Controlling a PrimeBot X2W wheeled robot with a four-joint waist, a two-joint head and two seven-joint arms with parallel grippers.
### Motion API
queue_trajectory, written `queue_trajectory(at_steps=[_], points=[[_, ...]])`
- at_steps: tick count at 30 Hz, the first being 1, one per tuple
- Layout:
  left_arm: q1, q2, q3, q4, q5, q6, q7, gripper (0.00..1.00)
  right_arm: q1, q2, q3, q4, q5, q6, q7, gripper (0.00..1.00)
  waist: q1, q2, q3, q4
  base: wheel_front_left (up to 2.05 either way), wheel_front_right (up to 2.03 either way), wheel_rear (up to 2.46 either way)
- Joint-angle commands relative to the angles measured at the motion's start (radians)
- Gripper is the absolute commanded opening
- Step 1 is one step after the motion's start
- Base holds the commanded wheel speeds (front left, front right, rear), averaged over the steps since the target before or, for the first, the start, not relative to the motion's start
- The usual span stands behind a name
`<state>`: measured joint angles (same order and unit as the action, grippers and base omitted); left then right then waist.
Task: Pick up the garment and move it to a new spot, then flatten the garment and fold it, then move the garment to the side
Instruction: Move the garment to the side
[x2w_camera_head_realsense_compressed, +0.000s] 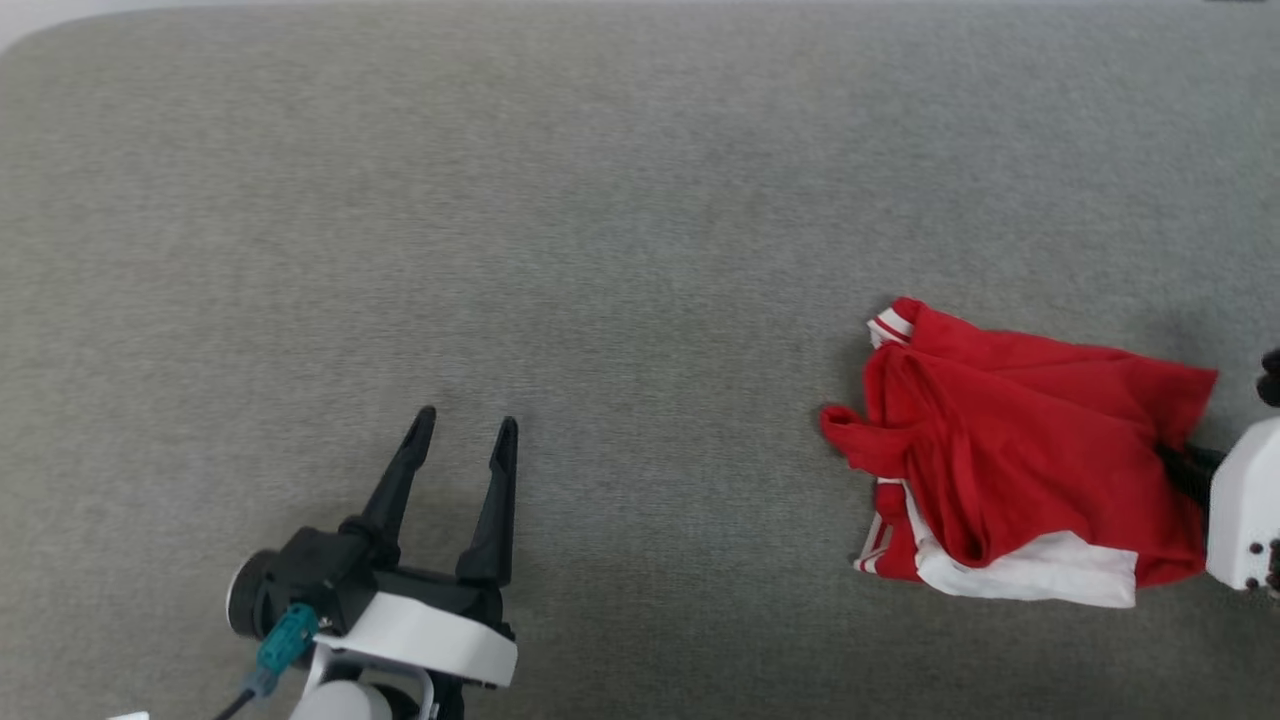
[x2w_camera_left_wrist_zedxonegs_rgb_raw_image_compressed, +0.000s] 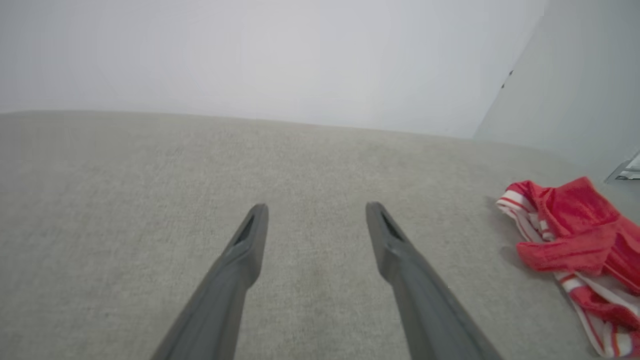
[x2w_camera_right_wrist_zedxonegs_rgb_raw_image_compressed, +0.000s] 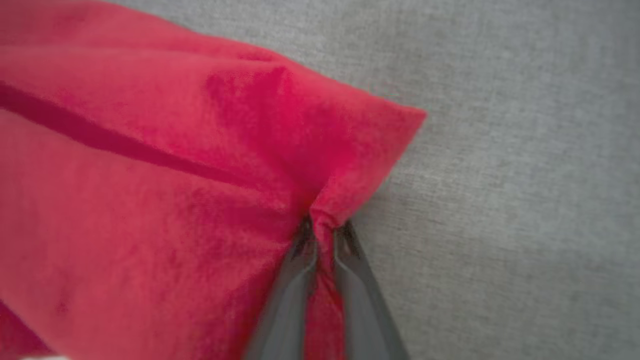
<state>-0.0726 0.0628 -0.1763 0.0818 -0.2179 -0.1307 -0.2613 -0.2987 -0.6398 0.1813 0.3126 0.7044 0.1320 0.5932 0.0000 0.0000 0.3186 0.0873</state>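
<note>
Garment (x2w_camera_head_realsense_compressed: 1020, 450) lies crumpled at the right of the grey surface (x2w_camera_head_realsense_compressed: 600, 250) — right claw (x2w_camera_right_wrist_zedxonegs_rgb_raw_image_compressed: 322, 227) clamped on a red fold at its edge, left claw (x2w_camera_head_realsense_compressed: 468, 417) spread apart, empty, well away — so seemingly only the grasp is made; lifting, moving, flattening and folding all remain.

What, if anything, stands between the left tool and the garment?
Nothing visible. Only bare grey surface lies between the open left tool and the crumpled garment to its right. The right tool is shut on the garment's edge.
</note>
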Motion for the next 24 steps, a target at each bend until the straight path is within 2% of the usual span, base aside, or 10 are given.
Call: queue_trajectory(at_steps=[1,6,14,18,24], points=[[-0.022,0.007,0.002,0.001,0.008,0.001,-0.005,1.00,0.019,0.020,0.031,0.035,0.000,-0.003,0.009,0.00,0.0000,0.0000,0.017,-0.023,0.00,0.00,0.00],[-0.059,0.033,-0.006,0.000,0.016,0.001,-0.005,1.00,-0.033,0.011,0.017,0.048,0.010,-0.007,-0.048,0.00,0.0000,0.0000,0.051,-0.083,0.00,0.00,0.00],[-0.134,0.092,-0.021,-0.012,0.034,0.001,-0.005,1.00,-0.120,-0.030,-0.095,0.094,0.008,-0.004,-0.175,0.00,0.0000,0.0000,0.113,-0.180,0.00,0.00,0.00],[-0.217,0.138,-0.041,-0.027,0.042,0.001,-0.005,1.00,-0.194,-0.071,-0.214,0.202,-0.015,-0.002,-0.266,0.00,0.0000,0.0000,0.175,-0.227,0.00,0.00,0.00],[-0.343,0.209,-0.123,-0.037,0.064,0.001,-0.005,1.00,-0.324,-0.097,-0.318,0.368,-0.073,-0.002,-0.410,0.00,0.0000,0.0000,0.257,-0.246,0.00,0.00,0.00]])
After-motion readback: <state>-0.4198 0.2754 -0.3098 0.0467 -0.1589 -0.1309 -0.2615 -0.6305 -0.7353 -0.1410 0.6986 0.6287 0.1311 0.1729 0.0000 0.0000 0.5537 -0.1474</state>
